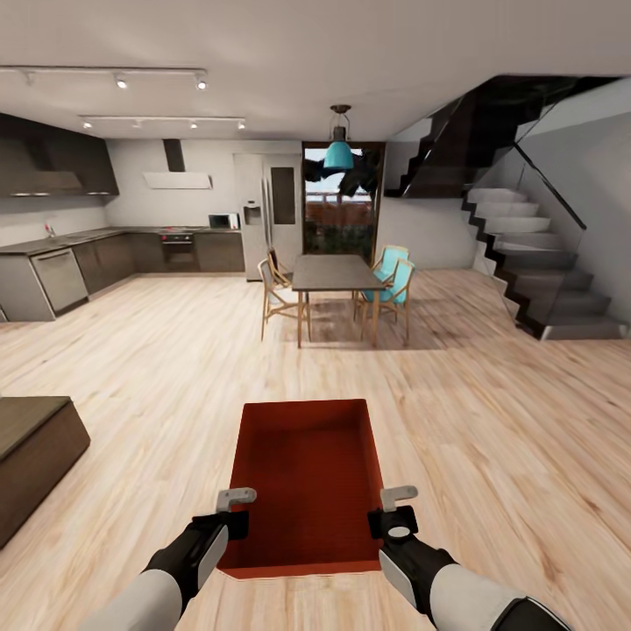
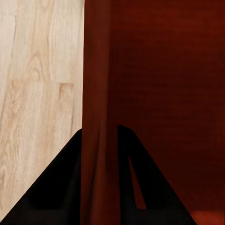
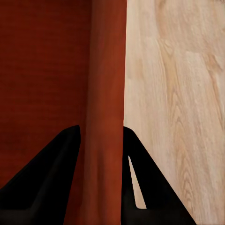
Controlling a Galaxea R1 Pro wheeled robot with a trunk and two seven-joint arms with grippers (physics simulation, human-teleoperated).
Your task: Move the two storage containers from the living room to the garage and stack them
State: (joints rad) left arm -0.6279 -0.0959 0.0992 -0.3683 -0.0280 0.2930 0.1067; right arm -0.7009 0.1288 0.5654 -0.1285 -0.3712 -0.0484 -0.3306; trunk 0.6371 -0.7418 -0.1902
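I have the orange-red, finely ribbed rectangular bin [image 1: 304, 482] at the lower centre of the head view, held between both arms above the light wood-plank floor [image 1: 491, 421]. Its long axis runs away from me toward the grey dining table [image 1: 336, 273] with wooden and turquoise chairs [image 1: 396, 285] at mid-frame, open side up. My left gripper [image 1: 231, 517] is clamped on the bin's left wall and my right gripper [image 1: 392, 515] on its right wall; in each wrist view the black fingers [image 2: 51, 187] [image 3: 47, 178] sit one on either side of the red wall, closed against it. A dark wood low cabinet [image 1: 35, 456] juts in at the lower left, cut off by the frame edge. The dark kitchen counter [image 1: 79, 263] fills the upper left, a grey staircase [image 1: 535, 263] the upper right, and a teal pendant lamp [image 1: 338, 153] hangs over the table. The bin's near edge shows in full between my forearms, and I cannot tell what lies beneath it.
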